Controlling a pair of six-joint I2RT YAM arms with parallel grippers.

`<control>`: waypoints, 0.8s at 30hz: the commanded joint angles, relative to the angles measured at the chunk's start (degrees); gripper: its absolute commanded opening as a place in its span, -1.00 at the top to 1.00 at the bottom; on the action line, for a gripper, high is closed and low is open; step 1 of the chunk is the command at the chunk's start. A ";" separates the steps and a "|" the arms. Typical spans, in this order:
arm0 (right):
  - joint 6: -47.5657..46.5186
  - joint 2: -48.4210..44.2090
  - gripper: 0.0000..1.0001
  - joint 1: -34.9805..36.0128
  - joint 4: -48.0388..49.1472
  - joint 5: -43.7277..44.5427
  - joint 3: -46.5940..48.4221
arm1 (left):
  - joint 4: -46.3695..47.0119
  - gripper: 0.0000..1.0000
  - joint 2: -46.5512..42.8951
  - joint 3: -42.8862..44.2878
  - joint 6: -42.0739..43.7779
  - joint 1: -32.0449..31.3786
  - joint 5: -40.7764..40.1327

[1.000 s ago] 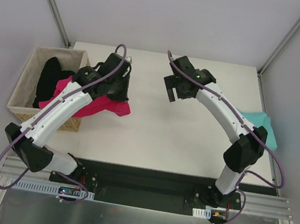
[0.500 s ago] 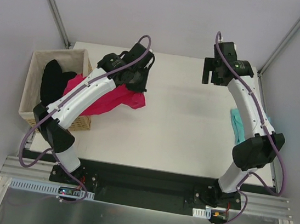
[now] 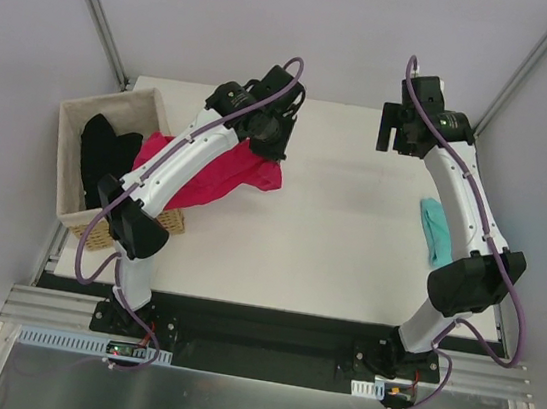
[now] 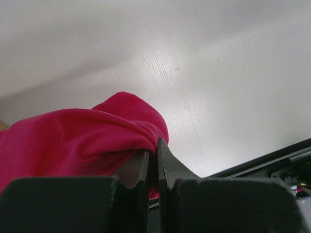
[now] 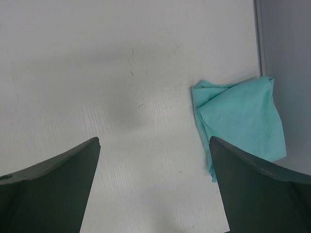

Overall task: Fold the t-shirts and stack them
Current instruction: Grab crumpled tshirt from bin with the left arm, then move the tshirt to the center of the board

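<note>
Left hand (image 4: 153,158) pinches a fold of the crimson t-shirt (image 3: 222,176), bunched just beside the wicker basket (image 3: 115,106). Risk: thin pinch slips, or trailing cloth snags the basket rim and drags it. Right hand (image 5: 153,145) spread, empty. Teal t-shirt (image 5: 240,116) lies on tabletop (image 3: 330,232), well apart from basket. Basket holds dark clothing (image 3: 104,147).

Crimson-pink t-shirt (image 3: 243,168): hangs bunched and lifted, upper left of centre, trailing leftward. Teal t-shirt (image 3: 435,231): lies folded flat, compact, right of frame.
</note>
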 commanded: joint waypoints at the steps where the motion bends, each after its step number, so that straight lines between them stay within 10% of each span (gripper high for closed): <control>1: 1.19 -1.80 -0.99 -0.21 0.65 -0.64 0.45 | -0.56 1.00 0.63 -0.35 1.59 -1.43 4.30; 6: 2.07 -1.80 -1.00 -0.12 0.39 -1.96 0.45 | -0.56 0.95 0.54 -4.49 1.68 -1.43 5.53; 14: 2.77 -1.89 -0.99 0.14 -0.31 -2.67 -0.25 | -0.56 -0.62 -0.69 -6.69 2.30 -1.69 6.06; 24: 2.86 -1.80 -0.99 1.37 -0.40 -3.11 -1.22 | 0.14 -0.68 -8.15 -11.43 -3.85 -1.69 -9.39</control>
